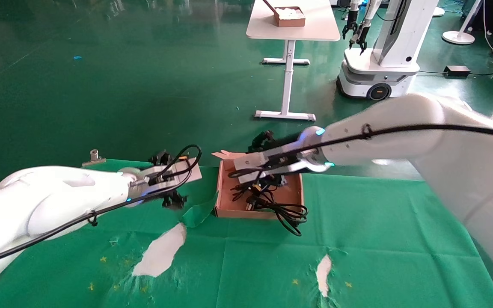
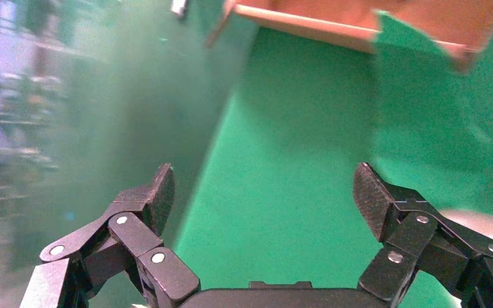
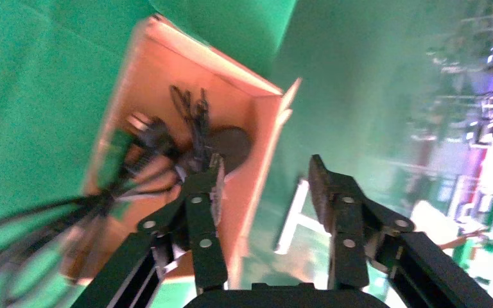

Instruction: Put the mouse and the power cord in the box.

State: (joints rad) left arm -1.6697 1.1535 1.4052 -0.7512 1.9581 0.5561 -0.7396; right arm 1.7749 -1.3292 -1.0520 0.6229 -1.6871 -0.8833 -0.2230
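Observation:
The brown cardboard box [image 1: 225,201] stands on the green cloth near the table's far edge. In the right wrist view the black mouse [image 3: 231,145] lies inside the box [image 3: 160,64] by its far wall, with thin cable tangled beside it. The power cord [image 1: 291,215] rests partly in the box, its loops hanging over the near right wall onto the cloth. My right gripper [image 1: 263,140] hovers open and empty over the box's far edge [image 3: 264,170]. My left gripper [image 1: 167,179] is open and empty left of the box, above bare cloth [image 2: 263,186].
The green cloth [image 1: 379,239] has torn white patches [image 1: 161,252] near the front. A raised fold [image 1: 197,214] touches the box's left corner. A metal clip [image 1: 93,157] sits at the far left edge. Beyond stand a white table [image 1: 291,25] and another robot [image 1: 379,64].

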